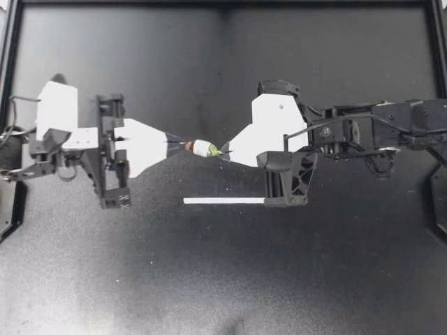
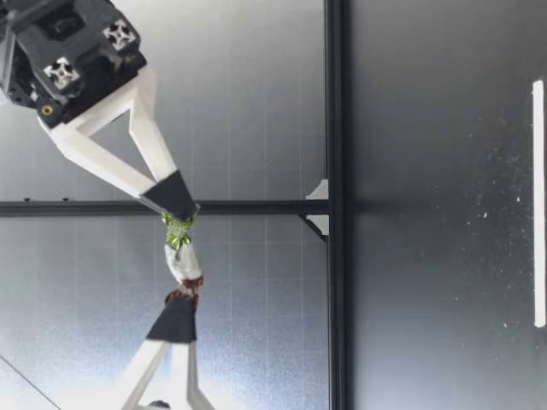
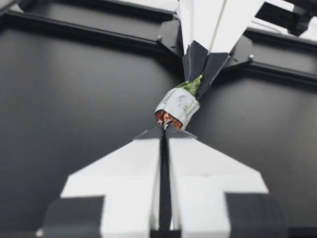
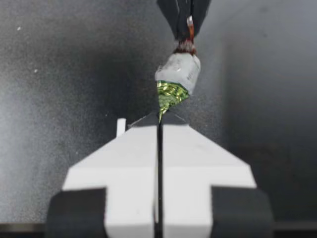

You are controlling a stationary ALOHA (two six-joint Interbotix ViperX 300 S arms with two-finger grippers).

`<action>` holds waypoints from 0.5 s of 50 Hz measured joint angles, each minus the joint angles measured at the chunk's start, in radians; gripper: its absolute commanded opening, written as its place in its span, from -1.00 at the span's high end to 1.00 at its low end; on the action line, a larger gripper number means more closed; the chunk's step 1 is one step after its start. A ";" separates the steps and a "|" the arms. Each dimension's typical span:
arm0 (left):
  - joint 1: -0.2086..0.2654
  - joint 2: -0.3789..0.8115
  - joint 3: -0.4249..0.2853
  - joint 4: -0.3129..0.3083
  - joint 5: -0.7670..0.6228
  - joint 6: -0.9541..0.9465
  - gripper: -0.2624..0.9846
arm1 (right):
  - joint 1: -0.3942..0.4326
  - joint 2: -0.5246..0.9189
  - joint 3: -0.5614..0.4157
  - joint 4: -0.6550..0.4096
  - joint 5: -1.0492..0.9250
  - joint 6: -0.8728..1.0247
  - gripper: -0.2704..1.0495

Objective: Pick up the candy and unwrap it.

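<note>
A small candy [image 1: 203, 148] in a white wrapper, with a reddish-brown twist at one end and a green twist at the other, hangs in the air above the table's middle. My left gripper [image 1: 183, 145] is shut on the brown twist. From the other side my right gripper [image 1: 224, 151] is shut on the green twist. The low view shows the candy [image 2: 182, 260] stretched between both sets of black tips, well above the table. My left wrist view has the candy [image 3: 178, 105] just ahead of its closed fingers; my right wrist view shows the candy [image 4: 178, 73] the same way.
A thin white strip [image 1: 223, 201] lies flat on the black table [image 1: 223, 279], just nearer the front than the grippers. A black frame rail [image 1: 223, 3] borders the table at the back and sides.
</note>
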 measured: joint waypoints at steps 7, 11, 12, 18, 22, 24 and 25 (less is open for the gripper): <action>0.000 0.008 -0.006 0.002 -0.006 -0.069 0.82 | -0.005 0.000 0.002 0.000 -0.003 0.005 0.86; 0.000 0.009 -0.008 0.002 -0.008 -0.115 0.82 | -0.014 0.000 0.000 0.000 -0.003 0.011 0.85; 0.000 0.008 -0.008 0.002 -0.008 -0.124 0.82 | -0.015 0.000 0.002 0.000 -0.003 0.012 0.85; 0.000 0.005 -0.008 0.002 -0.009 -0.218 0.82 | -0.028 0.000 0.000 0.000 -0.005 0.020 0.82; 0.000 0.002 -0.006 0.002 -0.009 -0.262 0.82 | -0.031 0.000 0.002 0.000 -0.008 0.020 0.75; 0.000 0.002 -0.005 0.002 -0.009 -0.281 0.82 | -0.031 0.000 0.002 0.000 -0.009 0.020 0.70; 0.000 0.000 -0.003 0.002 -0.009 -0.287 0.82 | -0.031 0.002 0.002 0.000 -0.009 0.020 0.67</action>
